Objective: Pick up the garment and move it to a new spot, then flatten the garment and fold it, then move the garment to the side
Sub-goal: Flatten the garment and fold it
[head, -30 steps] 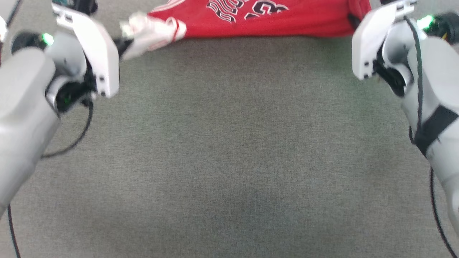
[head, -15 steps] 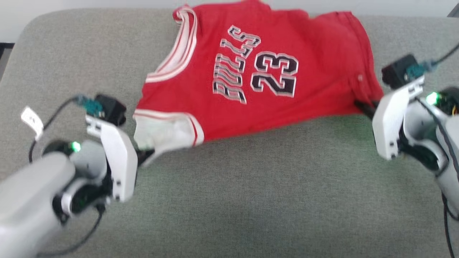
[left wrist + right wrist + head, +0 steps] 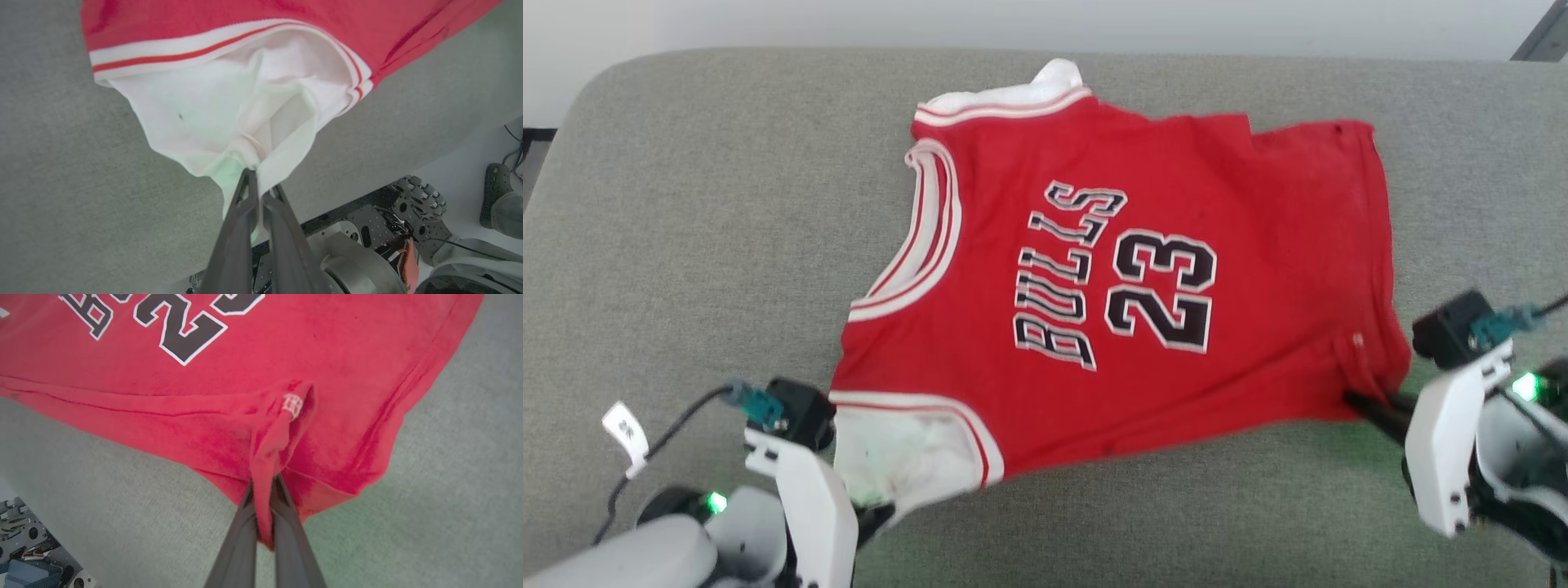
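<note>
The garment, a bright red top printed BULLS 23 with white striped trim, lies spread across the grey cushion. My left gripper is shut on its white sleeve end at the near left; the pinch shows in the left wrist view, at the left gripper. My right gripper is shut on a pinched fold of the red hem corner at the near right, and the right wrist view has the right gripper with red cloth between the fingers.
The cushion's rounded back edge meets a pale wall. The robot's base and wheels sit below the cushion's near edge, with a dark shoe on the floor beside them. A cable and white tag hang off my left wrist.
The head camera has tilted up, so the whole garment and the cushion's back edge are in view now. Both grippers keep their grip on the garment's near edge.
</note>
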Tool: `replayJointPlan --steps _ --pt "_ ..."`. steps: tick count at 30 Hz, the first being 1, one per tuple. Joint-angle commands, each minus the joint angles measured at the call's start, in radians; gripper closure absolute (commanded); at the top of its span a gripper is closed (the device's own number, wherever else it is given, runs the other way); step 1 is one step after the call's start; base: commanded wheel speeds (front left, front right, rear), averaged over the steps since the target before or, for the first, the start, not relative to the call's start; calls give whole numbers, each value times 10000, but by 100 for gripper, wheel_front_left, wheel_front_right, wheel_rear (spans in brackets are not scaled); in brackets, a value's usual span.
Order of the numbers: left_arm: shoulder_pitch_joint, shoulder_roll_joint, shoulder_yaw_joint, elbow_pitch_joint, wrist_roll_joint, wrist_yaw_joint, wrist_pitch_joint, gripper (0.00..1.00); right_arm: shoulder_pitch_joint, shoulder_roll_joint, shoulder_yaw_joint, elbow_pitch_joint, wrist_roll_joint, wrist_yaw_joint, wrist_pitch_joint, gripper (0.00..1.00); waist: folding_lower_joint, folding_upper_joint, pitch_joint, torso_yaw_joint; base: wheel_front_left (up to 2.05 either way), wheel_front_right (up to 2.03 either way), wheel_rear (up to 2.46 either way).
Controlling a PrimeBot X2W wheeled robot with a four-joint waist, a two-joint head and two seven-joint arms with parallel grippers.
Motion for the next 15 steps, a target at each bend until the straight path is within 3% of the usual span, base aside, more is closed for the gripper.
replayJointPlan --steps 1,8,15 --pt "208 91 -57 -73 -125 94 -54 100 308 21 -122 -143 90 -7 102 100 0 -1 -22 -14 0 0 0" --pt "785 54 -222 -521 -368 322 -177 100 1757 350 -1092 -1129 6 -7 399 100 0 -1 -92 -49 0 0 0" --pt "265 416 90 -790 -180 382 -87 100 2600 1261 -2524 -1879 -373 -7 366 100 0 -1 -67 -111 0 0 0"
